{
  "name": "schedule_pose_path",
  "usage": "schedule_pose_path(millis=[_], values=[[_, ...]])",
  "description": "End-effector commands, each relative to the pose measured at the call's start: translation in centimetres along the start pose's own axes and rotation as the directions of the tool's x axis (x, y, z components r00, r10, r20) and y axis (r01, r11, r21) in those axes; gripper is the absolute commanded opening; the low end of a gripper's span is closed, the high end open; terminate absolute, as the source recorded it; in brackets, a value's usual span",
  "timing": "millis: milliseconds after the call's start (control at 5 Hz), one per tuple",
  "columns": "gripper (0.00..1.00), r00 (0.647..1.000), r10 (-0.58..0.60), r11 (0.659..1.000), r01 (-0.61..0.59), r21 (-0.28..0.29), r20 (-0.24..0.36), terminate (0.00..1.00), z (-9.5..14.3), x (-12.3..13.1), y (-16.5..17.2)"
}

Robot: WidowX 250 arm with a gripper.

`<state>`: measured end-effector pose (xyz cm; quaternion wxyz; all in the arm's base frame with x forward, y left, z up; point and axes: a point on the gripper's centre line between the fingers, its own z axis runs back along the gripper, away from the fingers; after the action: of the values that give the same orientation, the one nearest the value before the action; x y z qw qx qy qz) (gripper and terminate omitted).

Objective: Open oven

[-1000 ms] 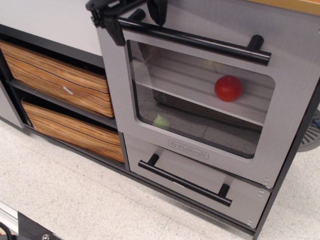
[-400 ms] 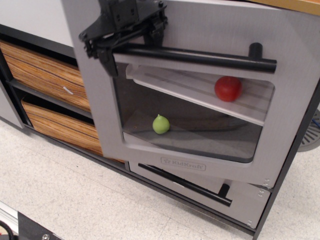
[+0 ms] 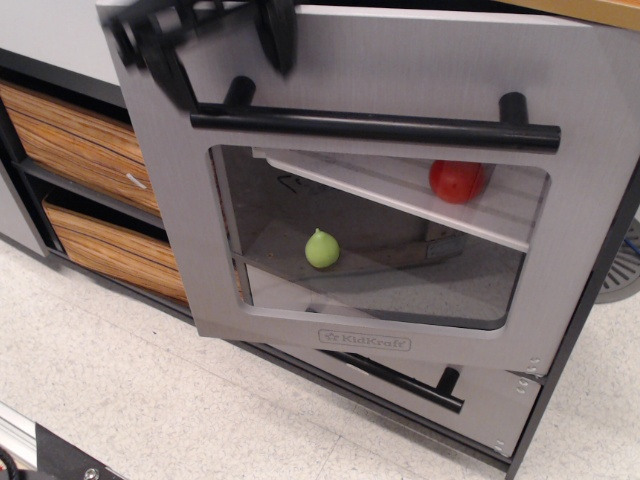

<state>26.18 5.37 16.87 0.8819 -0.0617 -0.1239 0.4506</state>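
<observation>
The grey oven door (image 3: 400, 60) with the "KidKraft" logo (image 3: 364, 341) hangs partly open, its left side swung out from the cabinet. Its long black bar handle (image 3: 400, 128) runs across the top. Through the clear window I see a red ball-like fruit (image 3: 457, 180) on the inner shelf and a small green pear (image 3: 321, 249) on the oven floor. My black gripper (image 3: 220, 45) is blurred at the top left, just above the handle's left end. Its fingers are spread apart and are not around the bar.
A smaller grey drawer (image 3: 490, 400) with a black bar handle (image 3: 400, 378) sits below the oven, partly hidden by the door. Two orange wood-grain drawers (image 3: 80, 140) (image 3: 110, 255) are at the left. A speckled floor (image 3: 150, 400) lies in front.
The oven door has swung outward from shut to partly open, its left edge coming toward the camera. My gripper, which was around the handle's left end, has lifted off the bar.
</observation>
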Motion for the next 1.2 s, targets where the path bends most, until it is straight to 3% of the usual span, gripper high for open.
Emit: schedule_pose_path(millis=[0,200,400,600,800,1000], values=[[1.0,0.988,-0.141,0.99,0.141,-0.006,-0.054,0.0,2.7,-0.7,2.9],[1.0,0.963,-0.257,0.957,0.265,0.117,-0.081,0.0,0.4,-2.1,6.7],[1.0,0.958,-0.275,0.936,0.285,0.208,-0.075,0.0,-3.0,-1.9,9.7],[1.0,0.975,-0.199,0.948,0.217,0.233,-0.095,0.0,-4.8,-0.3,12.1],[1.0,0.99,-0.106,0.967,0.124,0.223,-0.092,0.0,-4.6,1.7,13.5],[1.0,0.999,-0.036,0.976,0.042,0.211,-0.032,0.0,-3.6,4.6,14.1]])
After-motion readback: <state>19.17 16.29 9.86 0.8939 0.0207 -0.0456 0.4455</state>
